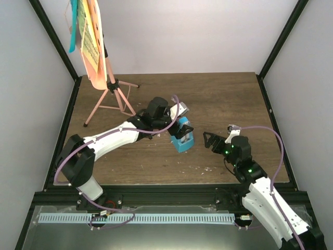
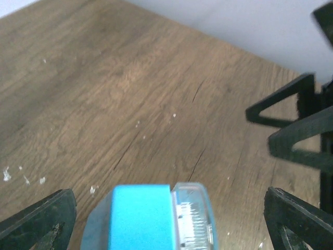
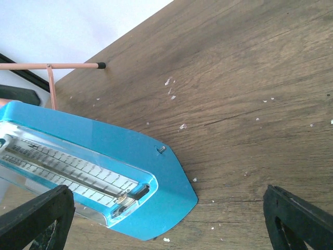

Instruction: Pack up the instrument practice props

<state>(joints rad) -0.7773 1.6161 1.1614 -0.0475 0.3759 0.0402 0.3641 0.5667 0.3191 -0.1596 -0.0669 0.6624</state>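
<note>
Left claw (image 2: pixel 169 211): wide, astride the metronome (image 1: pixel 182 140), not touching.
Right claw (image 1: pixel 210 140): wide, near its right.
Metronome: on the worktop (image 1: pixel 229 99).
Music stand (image 1: pixel 112 86): far left.

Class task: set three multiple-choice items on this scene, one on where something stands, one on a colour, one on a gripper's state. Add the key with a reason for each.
1. Where on the table does the music stand stand?
A. far-left corner
B. near-right corner
C. centre

2. What colour is the body of the metronome?
A. red
B. blue
C. green

3. How is the left gripper?
A. shut on the metronome
B. open, with the metronome between its fingers
C. open over bare wood, nothing between its fingers

Key:
1 A, since the top view shows its tripod feet by the far-left corner.
2 B, since all three views show a blue body.
3 B, since the left wrist view shows a gap on each side of the metronome.
</note>
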